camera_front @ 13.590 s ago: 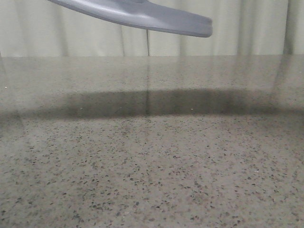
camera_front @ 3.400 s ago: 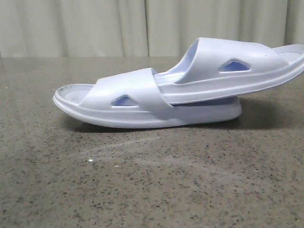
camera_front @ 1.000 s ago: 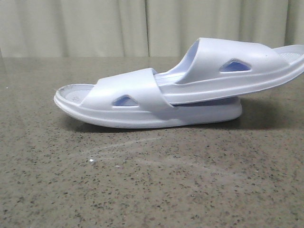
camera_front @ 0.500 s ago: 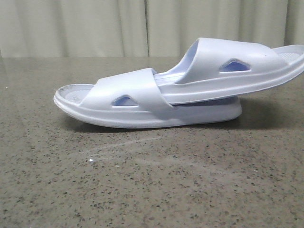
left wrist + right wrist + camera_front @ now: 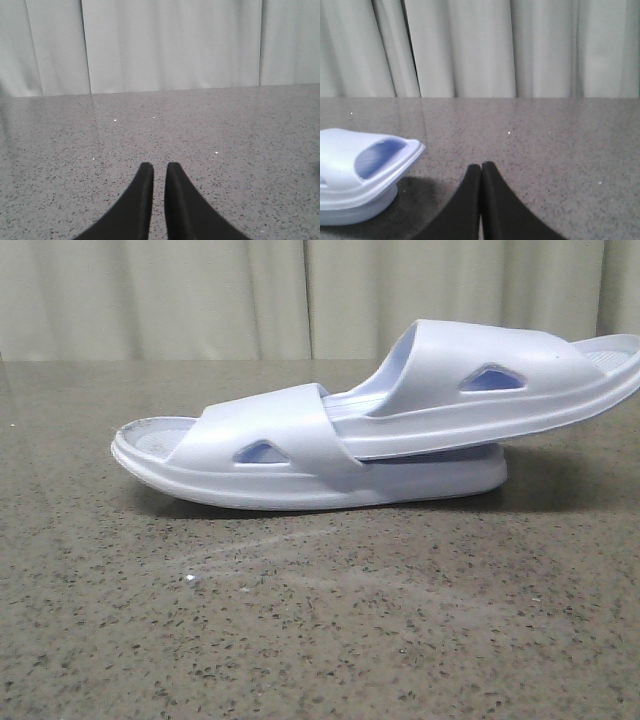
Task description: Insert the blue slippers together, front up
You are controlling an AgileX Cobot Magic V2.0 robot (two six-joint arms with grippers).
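Blue slippers point(image 5: 400, 430) nested on table point(image 5: 300, 640), beside the closed, empty right gripper point(image 5: 481, 167). Left gripper point(image 5: 159, 167) nearly closed, empty. Foam judged light, flexible; grasp strap.

left claw point(image 5: 159, 172): black, smooth, tapered fingers | right claw point(image 5: 480, 170): same

Setting: plain staged test area, lab-like. Speckled grey stone-look bench point(image 5: 320, 640), pale pleated curtain point(image 5: 200, 300) closing off the whole background. No household furnishings visible.
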